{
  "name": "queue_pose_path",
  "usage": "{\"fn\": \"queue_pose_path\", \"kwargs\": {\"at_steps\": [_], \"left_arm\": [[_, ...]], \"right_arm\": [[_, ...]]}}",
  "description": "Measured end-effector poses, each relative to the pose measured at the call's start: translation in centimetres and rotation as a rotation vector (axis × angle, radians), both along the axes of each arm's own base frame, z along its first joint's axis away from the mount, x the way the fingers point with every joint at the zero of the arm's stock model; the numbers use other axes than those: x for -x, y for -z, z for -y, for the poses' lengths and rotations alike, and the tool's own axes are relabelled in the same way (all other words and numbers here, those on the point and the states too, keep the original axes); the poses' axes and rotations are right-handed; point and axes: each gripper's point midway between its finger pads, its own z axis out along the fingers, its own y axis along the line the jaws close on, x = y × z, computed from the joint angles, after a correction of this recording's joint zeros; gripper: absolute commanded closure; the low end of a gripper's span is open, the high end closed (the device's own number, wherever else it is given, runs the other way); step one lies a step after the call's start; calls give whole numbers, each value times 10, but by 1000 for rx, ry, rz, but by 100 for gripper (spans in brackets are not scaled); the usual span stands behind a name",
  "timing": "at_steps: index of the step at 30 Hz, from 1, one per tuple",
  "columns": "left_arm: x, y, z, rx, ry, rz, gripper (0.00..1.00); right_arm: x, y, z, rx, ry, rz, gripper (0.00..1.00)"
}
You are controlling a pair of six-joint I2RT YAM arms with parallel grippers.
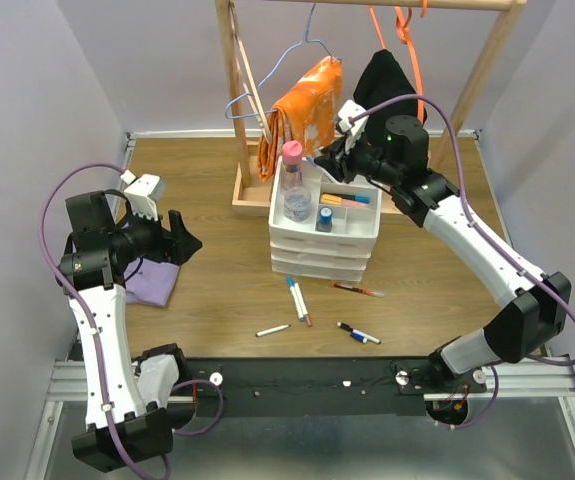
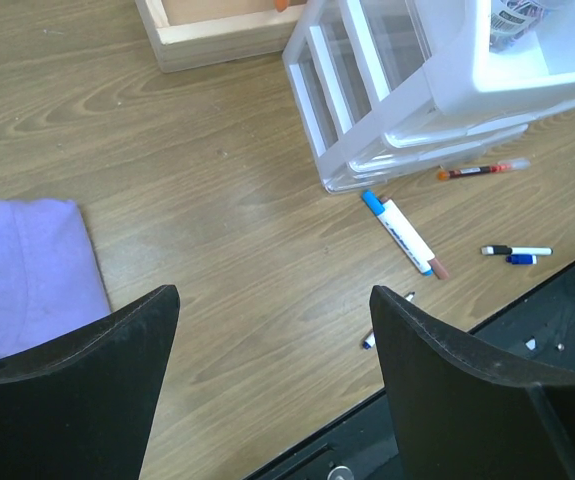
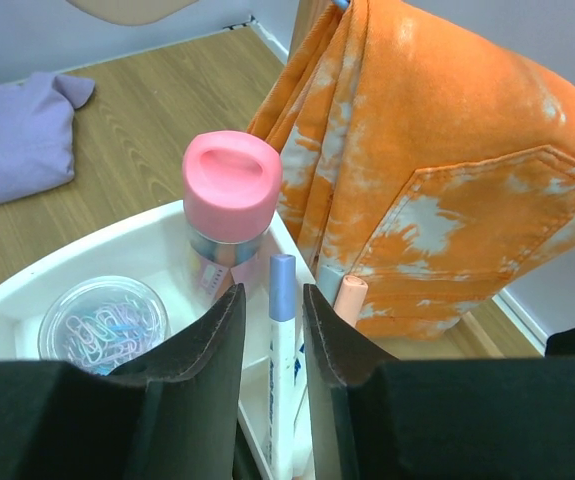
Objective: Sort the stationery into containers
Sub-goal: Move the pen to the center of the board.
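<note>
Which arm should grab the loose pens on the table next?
Probably left. The left gripper is open and high over the table with the blue-capped marker in view; the right gripper is up at the tray, a pen between its fingers.

No writing, brand or number can be read. The pink-capped bottle [image 3: 229,195] in the white divided tray [image 3: 27,285] carries a label [image 3: 217,255] with blurred print. Printing on the markers [image 2: 403,233] lying on the worktop [image 2: 217,150] in front of that tray is too small to read.
</note>
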Motion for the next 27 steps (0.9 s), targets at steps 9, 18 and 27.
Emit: {"fn": "queue_pose_path", "kwargs": {"at_steps": [9, 18, 27], "left_arm": [[-8, 1, -1, 8, 6, -3, 14], [-8, 1, 3, 11, 24, 1, 14], [-11, -8, 3, 0, 41, 3, 14]], "right_arm": [[9, -20, 7, -29, 12, 26, 59], [33, -53, 19, -69, 13, 77, 50], [64, -53, 36, -69, 10, 77, 35]]}}
